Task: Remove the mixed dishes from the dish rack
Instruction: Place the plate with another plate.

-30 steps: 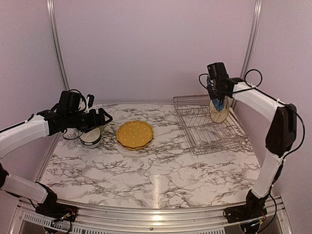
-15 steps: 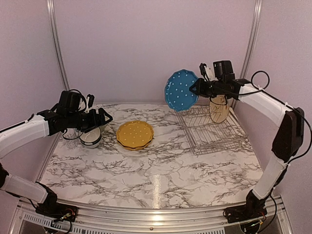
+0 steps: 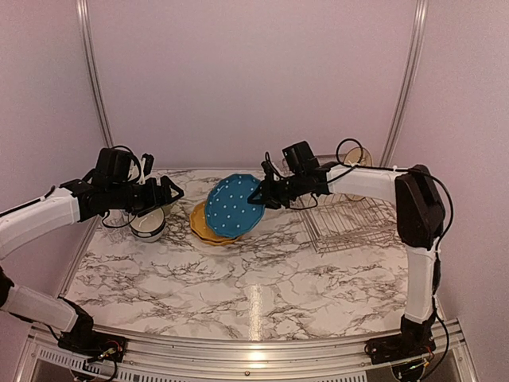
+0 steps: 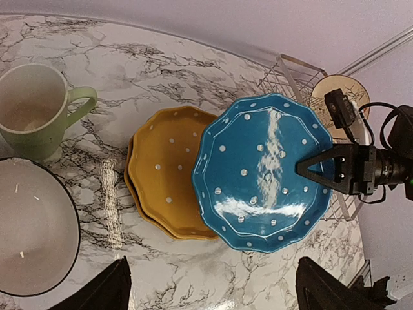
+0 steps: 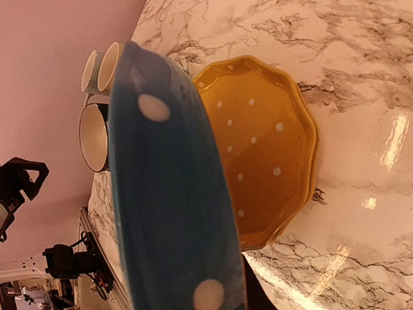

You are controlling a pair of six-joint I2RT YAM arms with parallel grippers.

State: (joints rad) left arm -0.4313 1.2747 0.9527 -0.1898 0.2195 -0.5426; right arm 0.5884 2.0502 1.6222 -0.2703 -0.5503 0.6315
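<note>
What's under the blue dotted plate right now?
Stacked mustard-yellow dotted plates on the marble table. The tilted blue plate, pinched at its rim by the right fingers, hides part of them. Whether it touches them cannot be told.

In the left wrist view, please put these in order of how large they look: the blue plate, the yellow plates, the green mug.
1. blue plate, but it is nearer the camera, so its lead is unsure
2. yellow plates, partly covered
3. green mug
</note>
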